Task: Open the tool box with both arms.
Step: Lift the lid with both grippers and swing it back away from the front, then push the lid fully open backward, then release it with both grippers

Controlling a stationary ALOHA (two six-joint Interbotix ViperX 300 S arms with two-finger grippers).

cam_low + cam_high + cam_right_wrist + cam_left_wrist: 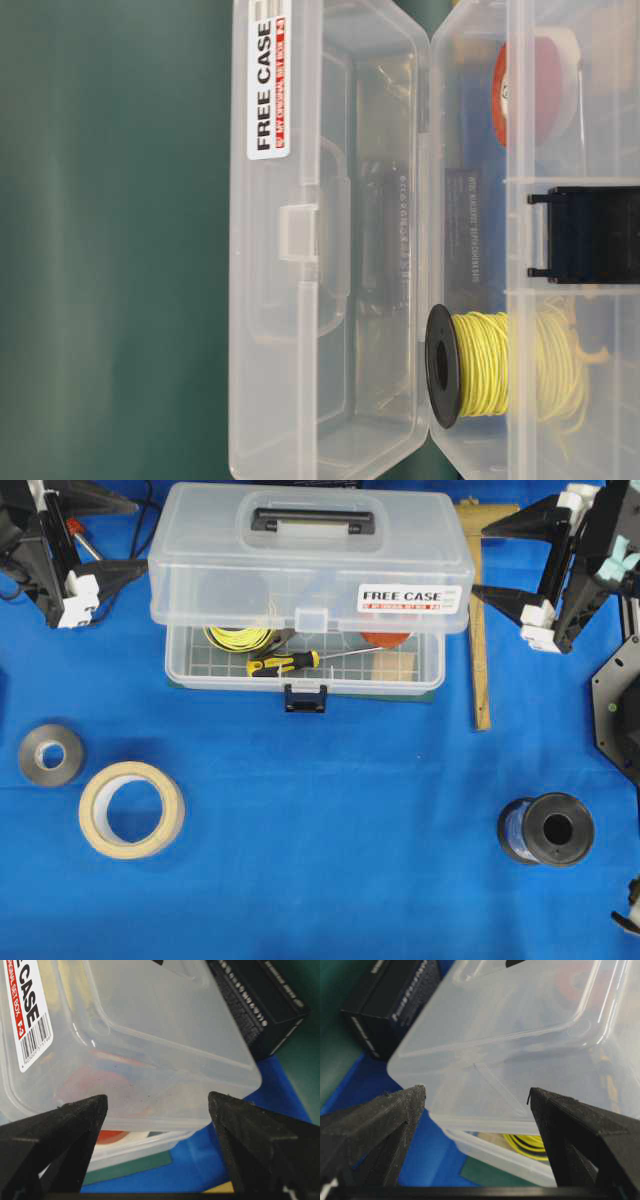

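The clear tool box stands at the back middle of the blue cloth. Its lid is raised off the base, leaving a gap at the front, and the dark latch hangs loose below. The handle and the "FREE CASE" sticker show on the lid. My left gripper is open at the lid's left end, whose corner lies ahead between the fingers. My right gripper is open at the lid's right end. Both touch the box.
Inside the base lie a yellow-handled screwdriver, a yellow wire spool and a red roll. On the cloth are masking tape, a grey roll, a black spool and a wooden strip. A black box sits behind.
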